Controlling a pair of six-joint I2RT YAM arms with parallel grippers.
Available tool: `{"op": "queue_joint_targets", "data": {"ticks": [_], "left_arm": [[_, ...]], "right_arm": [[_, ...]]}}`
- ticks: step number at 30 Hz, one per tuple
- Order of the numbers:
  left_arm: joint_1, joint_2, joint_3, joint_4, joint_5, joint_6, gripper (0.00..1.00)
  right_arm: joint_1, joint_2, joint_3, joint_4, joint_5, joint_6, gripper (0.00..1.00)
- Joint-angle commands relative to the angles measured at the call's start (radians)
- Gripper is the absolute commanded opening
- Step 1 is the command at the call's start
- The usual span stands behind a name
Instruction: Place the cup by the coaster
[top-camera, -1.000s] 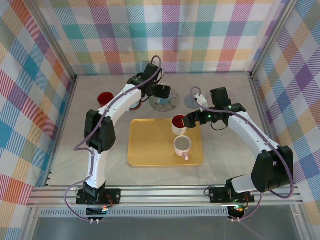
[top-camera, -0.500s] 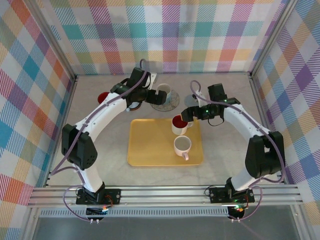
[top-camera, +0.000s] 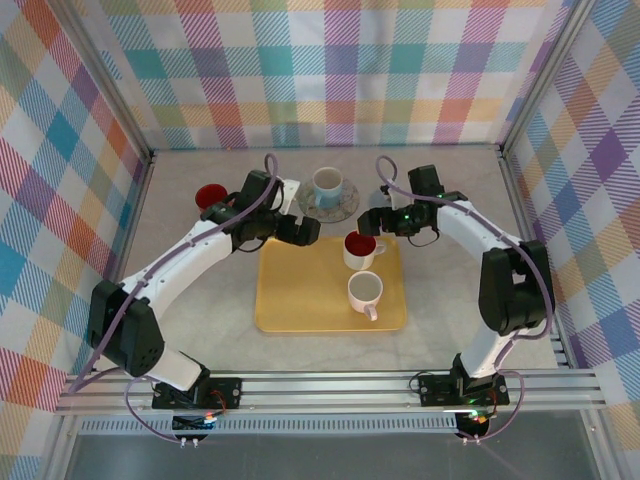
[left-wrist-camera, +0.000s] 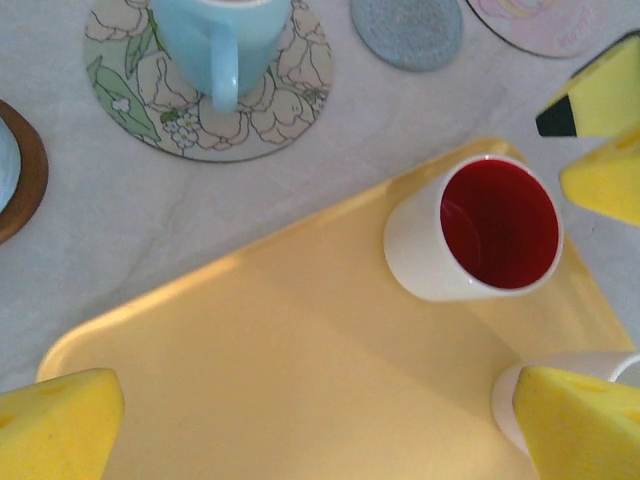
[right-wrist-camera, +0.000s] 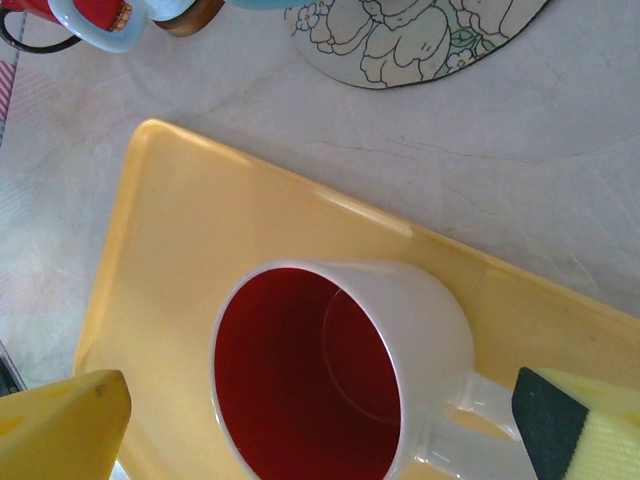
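Item: red-lined cup (top-camera: 358, 249), upright at the far right corner of yellow tray (top-camera: 300, 300). Right gripper (right-wrist-camera: 320, 420): jaws wide, flanking the cup, empty. Left gripper (top-camera: 305, 232): jaws open, empty. Handling: close across the body clear of the handle, lift straight, set beside grey coaster (left-wrist-camera: 405, 28).

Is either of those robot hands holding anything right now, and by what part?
Nothing is held. The left hand is open above the yellow tray; the right hand is open beside the white red-lined cup.

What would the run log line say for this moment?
blue cup: on flowered coaster | left gripper: open, above tray | right gripper: open, at red-lined cup on tray
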Motion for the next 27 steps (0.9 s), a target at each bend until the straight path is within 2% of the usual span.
{"op": "queue_joint_targets", "data": {"ticks": [1, 27], "left_arm": [[-0.003, -0.046, -0.026, 0.038, 0.034, 0.042, 1.00], [-0.013, -0.043, -0.074, 0.043, 0.053, 0.082, 1.00]], "right_arm": [[-0.003, 0.021, 0.022, 0.014, -0.060, 0.021, 0.99], [0.011, -0.065, -0.097, -0.066, -0.173, 0.012, 0.99]]}}
